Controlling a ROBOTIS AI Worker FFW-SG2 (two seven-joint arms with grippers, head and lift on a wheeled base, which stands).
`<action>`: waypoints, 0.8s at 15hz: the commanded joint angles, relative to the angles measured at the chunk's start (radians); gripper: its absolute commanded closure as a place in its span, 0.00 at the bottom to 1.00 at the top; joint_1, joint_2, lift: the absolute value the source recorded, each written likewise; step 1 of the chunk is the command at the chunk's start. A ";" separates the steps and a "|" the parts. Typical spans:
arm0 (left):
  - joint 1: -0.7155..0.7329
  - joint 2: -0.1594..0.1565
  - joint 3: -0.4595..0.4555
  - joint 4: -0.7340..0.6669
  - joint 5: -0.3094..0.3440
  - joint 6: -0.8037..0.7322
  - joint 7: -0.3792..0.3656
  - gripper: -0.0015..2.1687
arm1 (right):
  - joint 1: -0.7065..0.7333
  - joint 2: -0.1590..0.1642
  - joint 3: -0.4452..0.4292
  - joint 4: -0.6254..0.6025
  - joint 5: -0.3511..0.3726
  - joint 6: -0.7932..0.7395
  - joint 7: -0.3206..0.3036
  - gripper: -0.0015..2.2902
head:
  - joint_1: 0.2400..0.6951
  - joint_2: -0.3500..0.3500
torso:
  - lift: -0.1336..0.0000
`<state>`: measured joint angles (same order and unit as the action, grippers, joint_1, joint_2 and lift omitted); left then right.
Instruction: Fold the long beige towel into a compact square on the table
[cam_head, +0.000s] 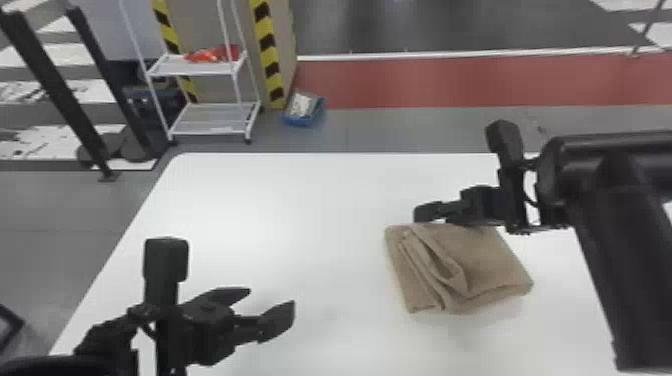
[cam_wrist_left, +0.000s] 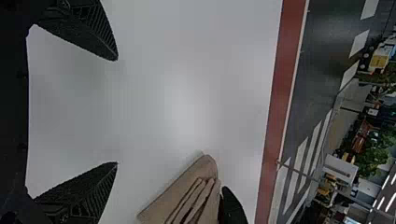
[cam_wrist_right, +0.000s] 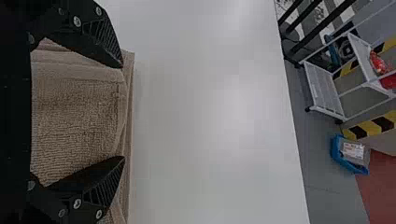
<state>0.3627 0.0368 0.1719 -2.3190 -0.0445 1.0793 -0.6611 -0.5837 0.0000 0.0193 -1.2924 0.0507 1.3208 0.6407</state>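
While holding right end effector (cam_head: 428, 214) spread over towel (cam_head: 492, 257) on counter (cam_head: 280, 210), has left end effector (cam_head: 271, 297) spread, well apart from it.

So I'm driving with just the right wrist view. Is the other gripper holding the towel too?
Observer: Nope. The left gripper is open and empty, away to the left of the towel.

Operator: Okay! Is the towel all smooth on top?

Observer: Not quite. In the head view, a loose fold slants across the left part of its top.

Operator: And which bit of the towel is my gripper by?

Observer: The head view puts the right gripper at the towel's far edge, away from the robot.
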 joint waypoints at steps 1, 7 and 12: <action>0.001 -0.002 0.003 0.000 0.002 0.000 0.000 0.04 | 0.059 0.001 -0.012 -0.156 0.001 0.035 0.042 0.62 | 1.00 0.65 | 0.07; -0.002 -0.002 0.003 0.000 0.006 0.000 0.000 0.04 | 0.188 0.001 -0.006 -0.484 0.258 0.251 0.332 0.98 | 1.00 0.67 | 0.07; 0.004 0.000 0.009 0.000 0.009 0.000 0.000 0.04 | 0.229 0.001 0.060 -0.516 0.336 0.251 0.344 0.98 | 1.00 0.65 | 0.07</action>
<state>0.3616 0.0345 0.1708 -2.3183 -0.0375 1.0793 -0.6611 -0.3693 0.0000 0.0629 -1.7936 0.3460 1.5671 0.9813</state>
